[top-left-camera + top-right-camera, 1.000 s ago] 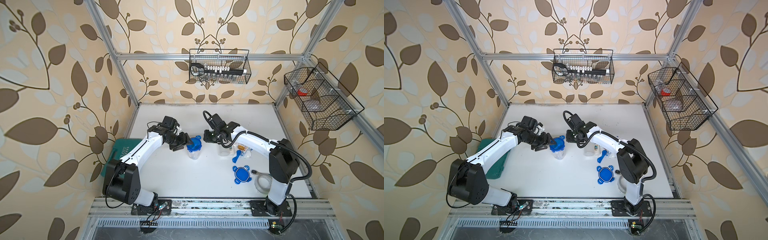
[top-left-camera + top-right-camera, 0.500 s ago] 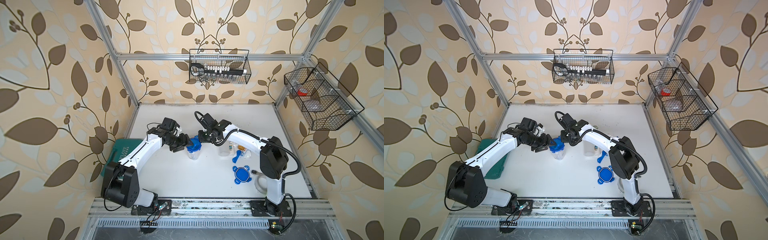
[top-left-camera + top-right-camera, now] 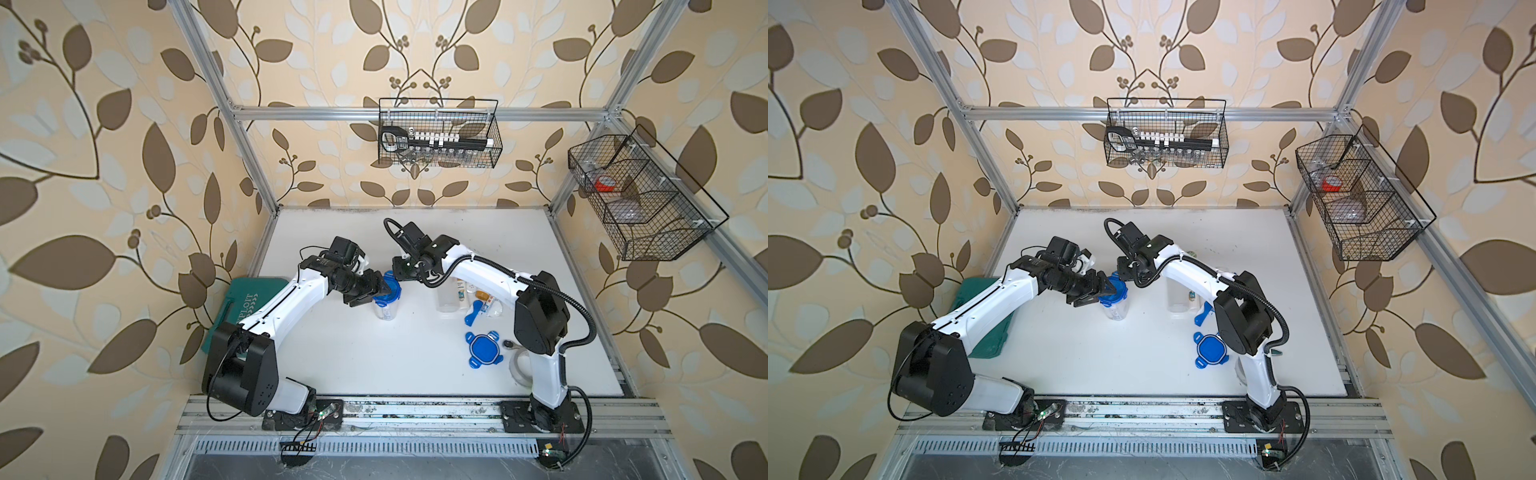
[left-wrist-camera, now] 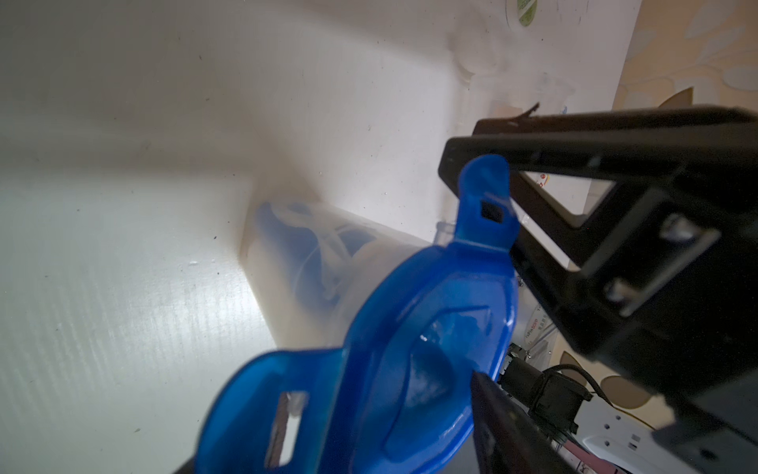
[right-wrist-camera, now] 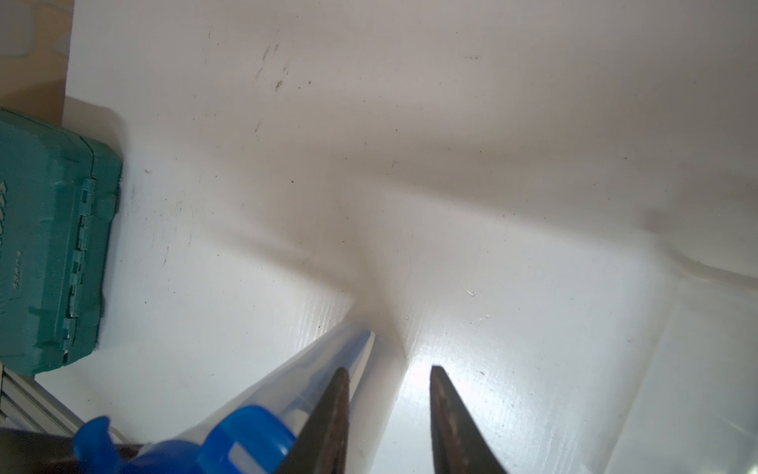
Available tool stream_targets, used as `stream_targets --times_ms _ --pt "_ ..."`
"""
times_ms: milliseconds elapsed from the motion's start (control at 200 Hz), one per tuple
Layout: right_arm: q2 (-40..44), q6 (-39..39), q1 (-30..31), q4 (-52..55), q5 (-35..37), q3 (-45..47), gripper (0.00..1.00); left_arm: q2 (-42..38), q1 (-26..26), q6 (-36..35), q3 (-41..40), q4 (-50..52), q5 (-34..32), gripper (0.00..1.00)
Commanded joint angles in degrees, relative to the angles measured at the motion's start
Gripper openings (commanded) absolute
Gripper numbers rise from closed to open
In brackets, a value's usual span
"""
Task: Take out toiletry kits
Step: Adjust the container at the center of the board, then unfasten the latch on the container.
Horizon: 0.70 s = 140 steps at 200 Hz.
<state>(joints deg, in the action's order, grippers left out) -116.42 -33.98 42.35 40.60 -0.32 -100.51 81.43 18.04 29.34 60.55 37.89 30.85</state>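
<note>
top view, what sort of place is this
Probably a robot test cell, not a real room: aluminium frame around leaf wallpaper panels, left arm and right arm mounted on a rail before the white table, wire baskets on the walls.

lid: glossy blue see-through plastic
jar: clear smooth plastic
table: smooth white, faint sheen, scuffed
case: matt green plastic
my fingers: matt black plastic
basket: black wire
frame: brushed metal
</note>
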Motion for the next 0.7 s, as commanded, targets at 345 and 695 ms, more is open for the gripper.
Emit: stream_targets --times_ms 345,695 --pt "26.72 -7.28 -4.73 -26.80 -14.49 33.74 0.28 -1.52 -2.27 0.25 2.48 2.19 0.84 0.69" --pt "30.21 -25.62 -5.34 -68.89 -34.09 57.96 0.32 0.25 -2.22 0.84 1.83 -0.18 3.34 0.68"
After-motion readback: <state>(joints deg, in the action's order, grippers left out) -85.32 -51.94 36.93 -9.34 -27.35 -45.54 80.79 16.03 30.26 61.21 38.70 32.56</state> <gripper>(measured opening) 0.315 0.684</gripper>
